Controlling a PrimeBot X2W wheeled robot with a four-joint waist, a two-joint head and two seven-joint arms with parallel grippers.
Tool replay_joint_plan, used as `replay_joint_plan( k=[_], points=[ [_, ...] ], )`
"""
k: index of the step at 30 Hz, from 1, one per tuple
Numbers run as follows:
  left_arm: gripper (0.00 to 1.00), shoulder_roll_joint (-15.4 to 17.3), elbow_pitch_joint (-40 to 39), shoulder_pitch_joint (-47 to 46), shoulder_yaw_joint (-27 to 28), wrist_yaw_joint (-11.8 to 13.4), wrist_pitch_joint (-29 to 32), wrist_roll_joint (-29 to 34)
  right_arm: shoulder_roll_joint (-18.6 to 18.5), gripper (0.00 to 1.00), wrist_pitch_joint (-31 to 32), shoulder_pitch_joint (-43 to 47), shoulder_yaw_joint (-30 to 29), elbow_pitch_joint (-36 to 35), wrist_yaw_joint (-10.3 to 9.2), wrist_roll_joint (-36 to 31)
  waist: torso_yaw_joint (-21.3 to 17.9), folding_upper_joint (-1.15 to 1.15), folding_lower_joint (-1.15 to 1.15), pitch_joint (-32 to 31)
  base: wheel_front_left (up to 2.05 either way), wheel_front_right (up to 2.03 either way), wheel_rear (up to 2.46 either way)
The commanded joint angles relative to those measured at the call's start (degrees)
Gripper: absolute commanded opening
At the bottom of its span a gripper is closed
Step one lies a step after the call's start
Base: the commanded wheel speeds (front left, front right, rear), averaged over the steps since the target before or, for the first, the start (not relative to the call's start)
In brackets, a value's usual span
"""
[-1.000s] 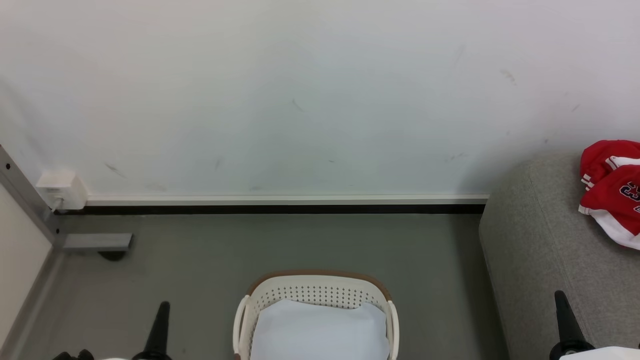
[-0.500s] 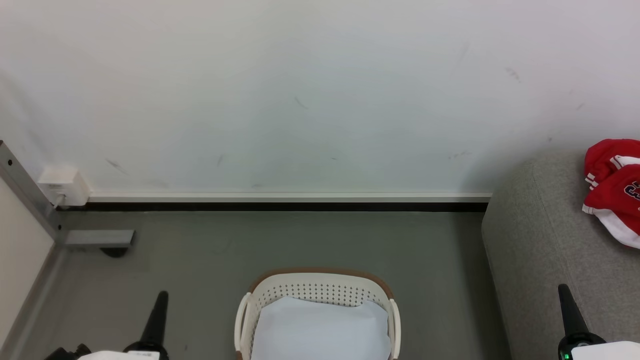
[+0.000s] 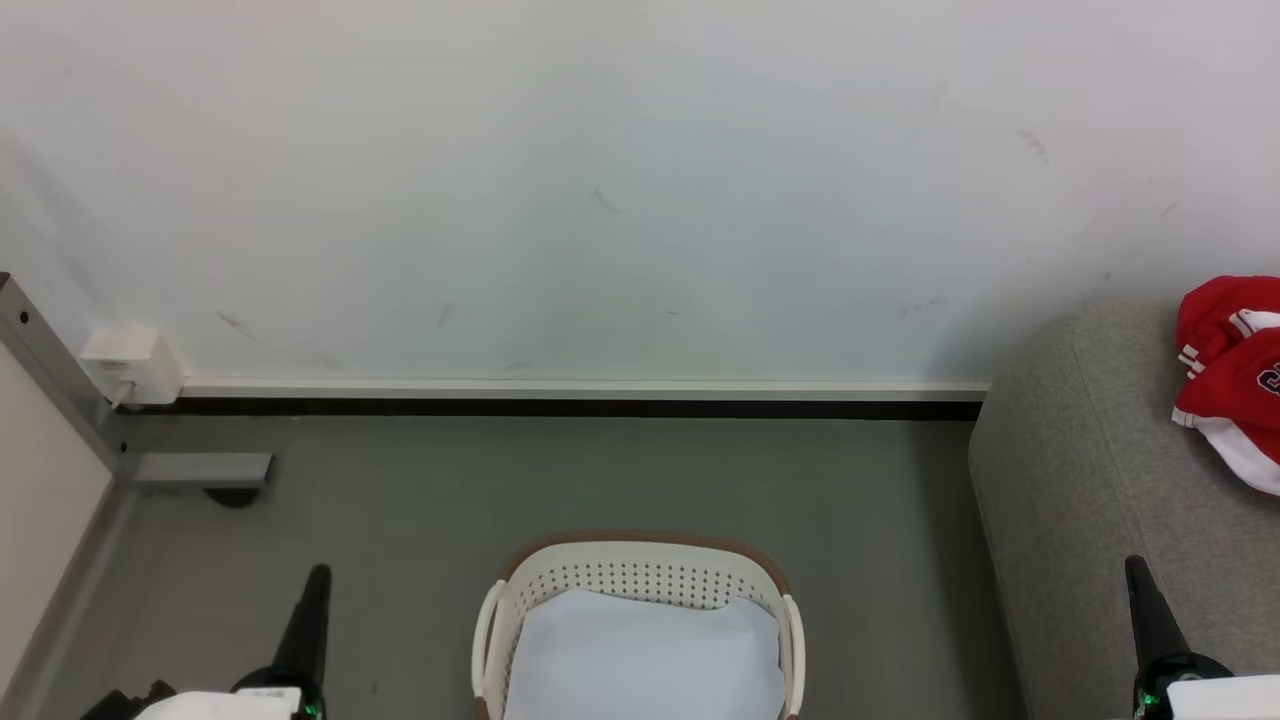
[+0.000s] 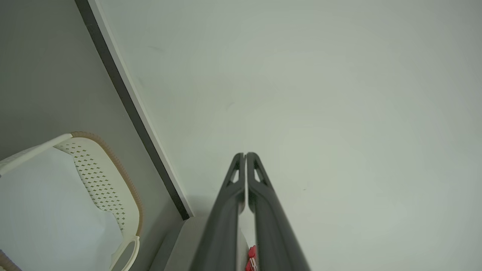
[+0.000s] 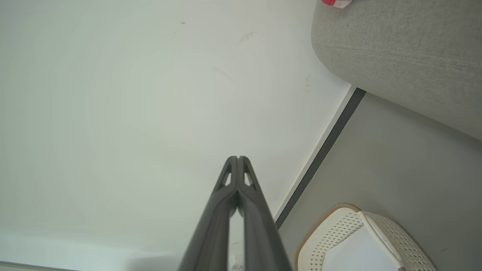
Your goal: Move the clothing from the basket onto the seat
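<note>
Clear of the far wall, on the grey floor, the basket (image 3: 640, 578) stands at 6 o'clock in the head view, cut off by the lower edge. Its handles sit at 9 and 3 o'clock. What shows of its inside holds a pale flat sheet (image 3: 640, 660) and no red fabric.

The clothing (image 3: 1235, 370) lies on the seat (image 3: 1080, 500), at 2 o'clock from the basket and well apart from it. It is a crumpled red heap cropped by the frame edge. The visible part runs roughly 12 to 6 o'clock, with the white hem turned toward 7 o'clock. Its full long axis cannot be fixed.

The left gripper (image 3: 316, 580) hangs at 9 o'clock from the basket, its 2 fingers pressed together on nothing, pointing to 12 o'clock. The right gripper (image 3: 1137, 575) is likewise closed and empty. It stands over the near part of the seat, with the clothing at 1 o'clock from it. The right arm is clearly the nearer to the garments, while the left stands nearer to the basket.

Assessment: the transfer looks complete, or nearly so. Any further pick would turn on the hidden near end of the basket, at 6 o'clock between the 2 grippers.
</note>
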Motion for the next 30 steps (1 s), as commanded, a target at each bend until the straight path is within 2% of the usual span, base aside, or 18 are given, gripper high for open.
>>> replay_joint_plan(
  k=[1,30],
  points=[
    [0.0,-0.02,-0.33,-1.14,0.33,-0.37,0.51,-1.82,-0.36,0.0,0.45,-1.08,-0.28,-0.57,-0.09,1.54,0.04,0.0,0.0,0.05,0.0,0.0,0.0],
    [0.0,-0.66,-0.39,-2.85,1.98,-1.4,3.25,-11.56,-0.38,0.0,3.18,-1.95,-1.64,-1.73,-0.12,11.99,0.72,0.0,0.0,0.84,0.0,0.0,0.0]
  ],
)
